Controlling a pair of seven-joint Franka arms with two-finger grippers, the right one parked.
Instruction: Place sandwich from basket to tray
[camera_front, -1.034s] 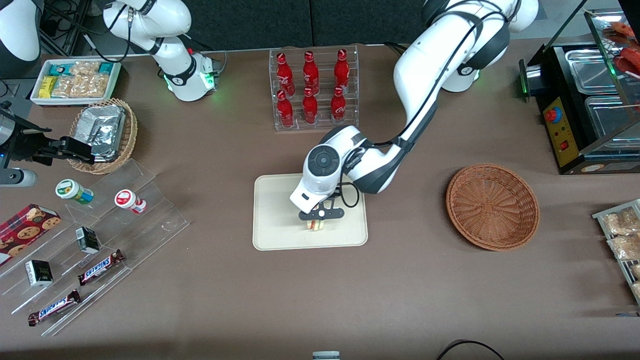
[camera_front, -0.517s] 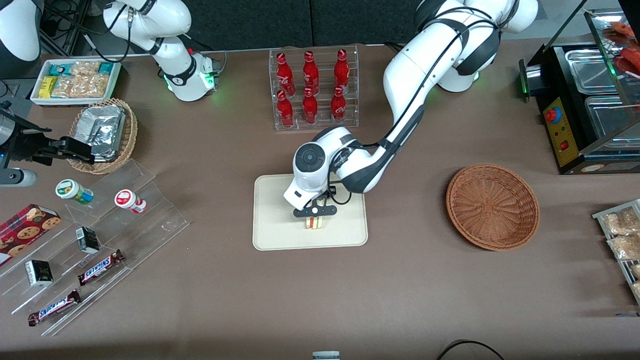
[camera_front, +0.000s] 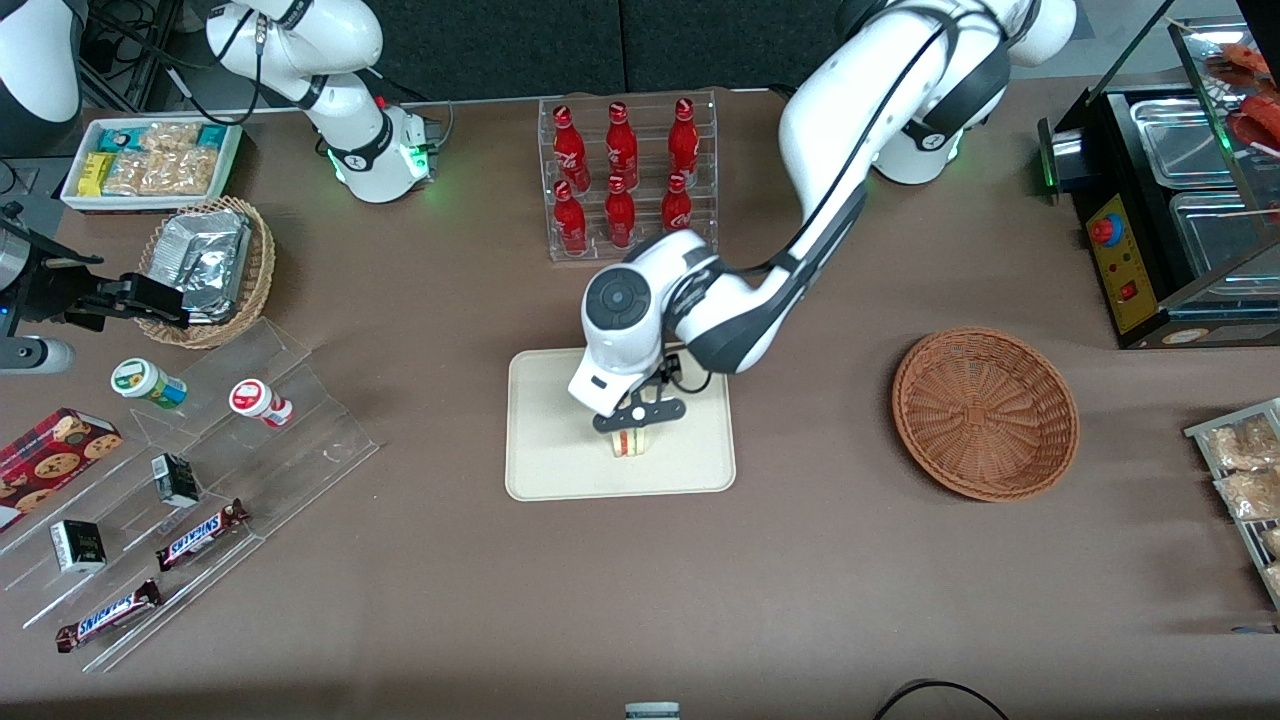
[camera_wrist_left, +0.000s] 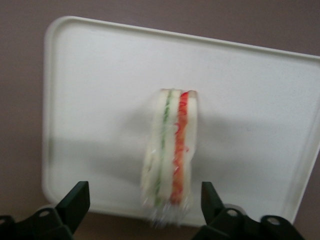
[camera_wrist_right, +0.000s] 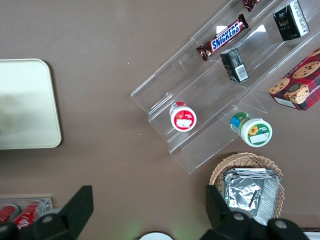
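We log the sandwich (camera_wrist_left: 171, 152) standing on its edge on the tray (camera_front: 560, 450), gripper (camera_front: 640, 412) released and raised directly above it, fingers (camera_wrist_left: 75, 202) spread wide to either side without contact, basket (camera_front: 985, 412) well apart toward the working arm's end.

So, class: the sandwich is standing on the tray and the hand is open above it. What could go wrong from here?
The sandwich stands on a narrow edge on the tray, so it could tip over.
The open hand hangs close above it; a sideways move might let a finger clip it.
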